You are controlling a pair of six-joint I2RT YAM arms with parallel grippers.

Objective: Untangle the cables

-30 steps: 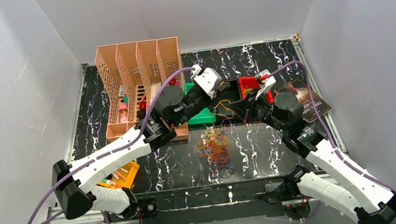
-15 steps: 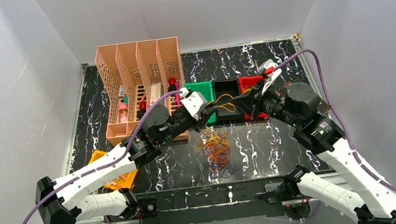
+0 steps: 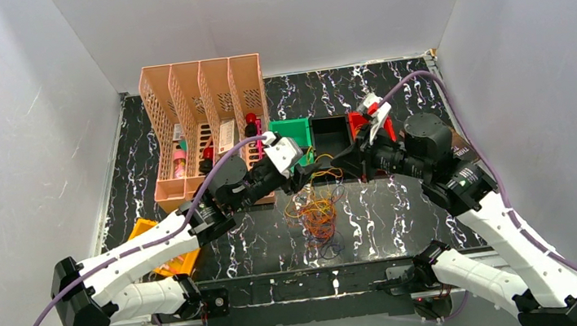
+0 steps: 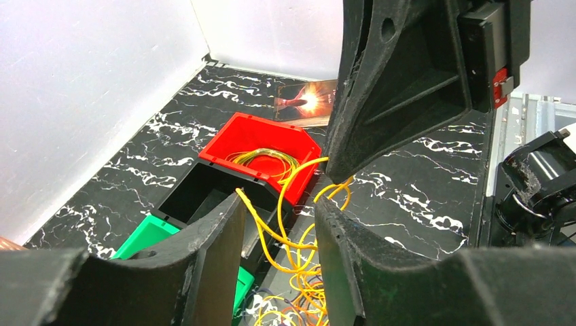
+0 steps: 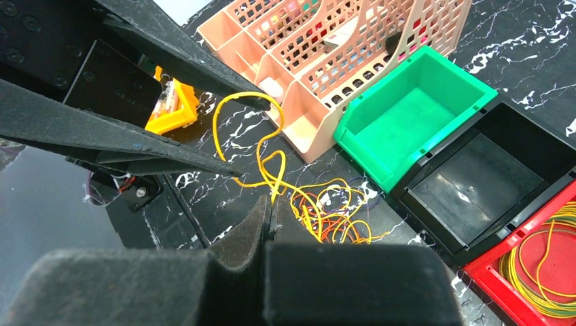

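Bins, in a row: red bin [image 4: 231, 139] holding a coil of yellow and green cables [image 4: 265, 157]; black bin [image 5: 475, 183]; green bin [image 5: 407, 112].
Rack: peach file rack [image 3: 204, 99], small pink and red items in its slots.
Tabletop: tangled heap of cables in front of the bins.
Tools: left gripper [image 4: 278, 204], fingers apart, a yellow cable [image 5: 251, 93] running between them; right gripper [image 5: 270, 204], closed tight, pinching that yellow cable.

The top camera looked down from high behind the left end effector [image 4: 278, 205] and right end effector [image 5: 270, 206]; each wrist camera looked closely past its own; all shared the thin yellow wire loops [image 3: 317, 209] ahead.
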